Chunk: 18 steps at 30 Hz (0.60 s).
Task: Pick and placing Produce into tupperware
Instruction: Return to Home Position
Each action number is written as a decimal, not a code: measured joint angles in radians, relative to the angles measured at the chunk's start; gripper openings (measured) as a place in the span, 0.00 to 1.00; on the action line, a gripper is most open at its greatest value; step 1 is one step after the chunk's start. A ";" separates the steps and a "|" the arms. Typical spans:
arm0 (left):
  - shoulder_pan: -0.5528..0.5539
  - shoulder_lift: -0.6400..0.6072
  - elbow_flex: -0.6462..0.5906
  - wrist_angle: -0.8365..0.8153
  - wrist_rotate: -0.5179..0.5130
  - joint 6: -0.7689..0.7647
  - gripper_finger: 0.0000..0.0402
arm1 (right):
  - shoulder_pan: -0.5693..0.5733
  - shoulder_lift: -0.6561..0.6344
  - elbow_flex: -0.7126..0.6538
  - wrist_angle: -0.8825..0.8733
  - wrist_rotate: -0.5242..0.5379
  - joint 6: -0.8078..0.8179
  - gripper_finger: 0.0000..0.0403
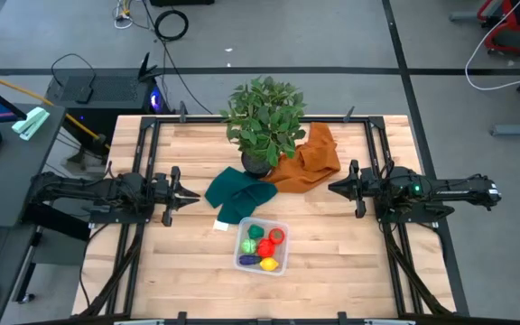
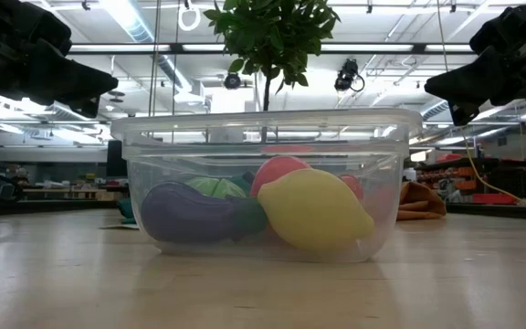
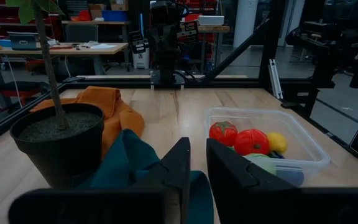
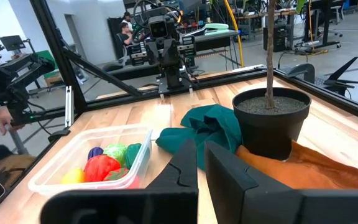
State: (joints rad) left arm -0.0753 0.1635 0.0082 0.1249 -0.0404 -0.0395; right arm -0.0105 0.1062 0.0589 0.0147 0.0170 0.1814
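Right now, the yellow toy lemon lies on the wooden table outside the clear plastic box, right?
No. The yellow toy lemon lies inside the clear plastic box, as the low view shows; left gripper and right gripper wait aside.

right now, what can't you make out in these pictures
- High view: the pot is mostly hidden under the plant.
- Low view: the lemon and eggplant at the front of the container cover most of the green piece and red piece behind.
- Low view: the left gripper and right gripper hang either side of the container; their arms run off the top corners.
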 joint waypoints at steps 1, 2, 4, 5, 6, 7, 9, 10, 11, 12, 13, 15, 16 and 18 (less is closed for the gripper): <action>0.000 0.000 0.000 0.000 0.000 0.000 0.15 | 0.000 0.000 0.000 0.000 0.000 0.000 0.00; 0.000 0.000 0.000 0.000 0.000 0.000 0.15 | 0.000 0.000 0.000 0.000 0.000 0.000 0.00; 0.000 0.000 0.000 0.000 0.000 0.000 0.16 | 0.000 0.000 0.000 0.000 0.000 0.000 0.00; 0.000 0.000 0.000 0.000 0.000 0.000 0.16 | 0.000 0.000 0.000 0.000 0.000 0.000 0.00; 0.000 0.000 0.000 0.000 0.000 0.000 0.16 | 0.000 0.000 0.000 0.000 0.000 0.000 0.00; 0.000 0.000 0.000 0.000 0.000 0.000 0.15 | 0.000 0.000 0.000 0.000 0.000 0.000 0.00; 0.000 0.000 0.000 0.000 0.000 0.000 0.15 | 0.000 0.000 0.000 0.000 0.000 0.000 0.00; 0.000 0.000 0.000 0.000 0.000 0.000 0.14 | 0.000 0.000 0.000 0.000 0.000 0.000 0.00; 0.000 0.000 0.000 0.000 0.000 0.000 0.14 | 0.000 0.000 0.000 0.000 0.000 0.000 0.00; 0.000 0.000 0.000 0.000 0.000 0.000 0.14 | 0.000 0.000 0.000 0.000 0.000 0.000 0.00; 0.000 0.000 0.000 0.000 0.000 0.000 0.13 | 0.000 0.000 0.000 0.000 0.000 0.000 0.00; 0.000 0.000 0.000 0.000 0.000 0.000 0.13 | 0.000 0.000 0.000 0.000 0.000 0.000 0.00; 0.000 0.000 0.000 0.000 0.000 0.000 0.13 | 0.000 0.000 0.000 0.000 0.000 0.000 0.00; 0.000 0.000 0.000 0.000 0.000 0.000 0.14 | 0.000 0.000 0.000 0.000 0.000 0.000 0.00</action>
State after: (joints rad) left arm -0.0753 0.1635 0.0082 0.1249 -0.0406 -0.0398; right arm -0.0106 0.1062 0.0589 0.0144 0.0175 0.1813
